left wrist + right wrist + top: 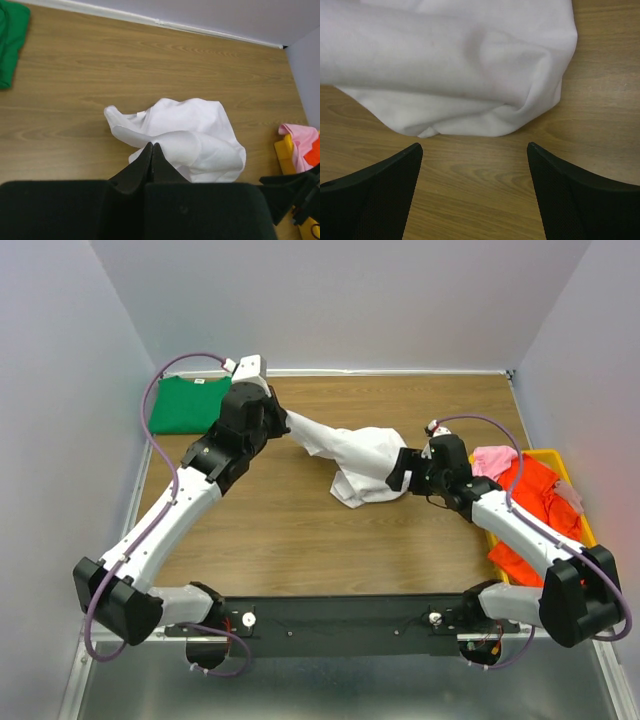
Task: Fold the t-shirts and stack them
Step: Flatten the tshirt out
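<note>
**Top, left-wrist and right-wrist views.** The left gripper is clenched on one end of the white t-shirt. In the left-wrist view its fingers meet with no gap at the cloth's near fold, and the pinched part itself is hidden behind the black finger bodies. From that hold the shirt runs as a taut band to a crumpled heap near the middle of the table. Neck, sleeves and hem cannot be told apart in the heap.

The right gripper stands with fingers spread wide and grasps nothing. In its wrist view the two tips flank bare wood just short of the shirt's edge, and the cloth runs off the frame at top and left.

The green t-shirt lies flat at the far left corner, partly covered by the left arm, with a small white label at its neck. The pink t-shirt and the orange-red t-shirt lie heaped in a yellow bin at the right edge. The right arm crosses the bin, so its near end is unseen.

The table is wood-grain brown with a pale rim. Plain grey-white walls enclose it on three sides.
</note>
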Robot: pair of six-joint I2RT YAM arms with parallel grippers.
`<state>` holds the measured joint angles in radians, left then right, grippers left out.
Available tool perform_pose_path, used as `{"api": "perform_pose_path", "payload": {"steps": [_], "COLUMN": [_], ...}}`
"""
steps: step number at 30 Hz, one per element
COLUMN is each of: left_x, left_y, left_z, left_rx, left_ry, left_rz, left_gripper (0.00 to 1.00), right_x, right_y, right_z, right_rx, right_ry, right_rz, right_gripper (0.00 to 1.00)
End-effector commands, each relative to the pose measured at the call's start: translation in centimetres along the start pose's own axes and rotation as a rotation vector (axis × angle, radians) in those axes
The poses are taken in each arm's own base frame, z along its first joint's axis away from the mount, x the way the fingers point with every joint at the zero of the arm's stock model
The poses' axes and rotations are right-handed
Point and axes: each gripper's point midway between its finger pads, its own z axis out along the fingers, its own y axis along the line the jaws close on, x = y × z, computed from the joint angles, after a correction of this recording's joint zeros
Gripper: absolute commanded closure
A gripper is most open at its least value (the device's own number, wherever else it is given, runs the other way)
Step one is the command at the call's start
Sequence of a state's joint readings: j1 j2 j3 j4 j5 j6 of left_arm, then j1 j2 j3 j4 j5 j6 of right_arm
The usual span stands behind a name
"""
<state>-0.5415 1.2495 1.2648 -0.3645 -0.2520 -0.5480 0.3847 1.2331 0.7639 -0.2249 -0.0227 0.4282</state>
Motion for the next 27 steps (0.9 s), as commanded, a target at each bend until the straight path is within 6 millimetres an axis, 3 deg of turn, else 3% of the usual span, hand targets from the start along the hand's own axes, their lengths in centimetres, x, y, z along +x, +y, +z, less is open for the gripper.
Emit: {"api": "perform_pose_path", "payload": {"steps": [1,8,15,19,22,24,25,27], "left_x": [-0.4,-1.2,-0.2,-0.1,-0.1,-0.5,-0.8,-1.4], "left_y": [0.6,4.4,4.8,4.8,4.9,5.1,5.6,6.3], "left_z": [1.2,2.2,2.3,2.2,2.3,2.3,2.2,2.0], "left_rx": [0.060,0.016,0.050,0.068,0.071,0.061,0.039,0.011], "left_ry": [0.027,-0.019,-0.030,-0.035,-0.034,-0.046,-0.059,-0.081], "left_rz": [0.138,0.178,0.164,0.165,0.172,0.175,0.178,0.181], "left_gripper": [1.00,1.00,1.00,1.00,1.00,1.00,1.00,1.00], "right_x": [2.5,3.9,4.8,3.9,3.5,2.6,1.4,0.4], "right_y": [0.6,-0.3,-2.1,-1.8,-1.7,-1.5,-1.0,-0.6], "right_z": [0.2,2.2,5.6,7.0,8.1,8.7,8.6,7.8], "right_rx": [-0.049,-0.010,0.077,0.070,0.069,0.062,0.049,0.040], "right_ry": [0.078,0.125,0.134,0.103,0.104,0.094,0.068,0.048], "right_rz": [0.054,0.066,0.089,0.086,0.065,0.040,0.032,0.016], "right_gripper": [0.10,0.11,0.15,0.21,0.34,0.58,0.83,1.00]}}
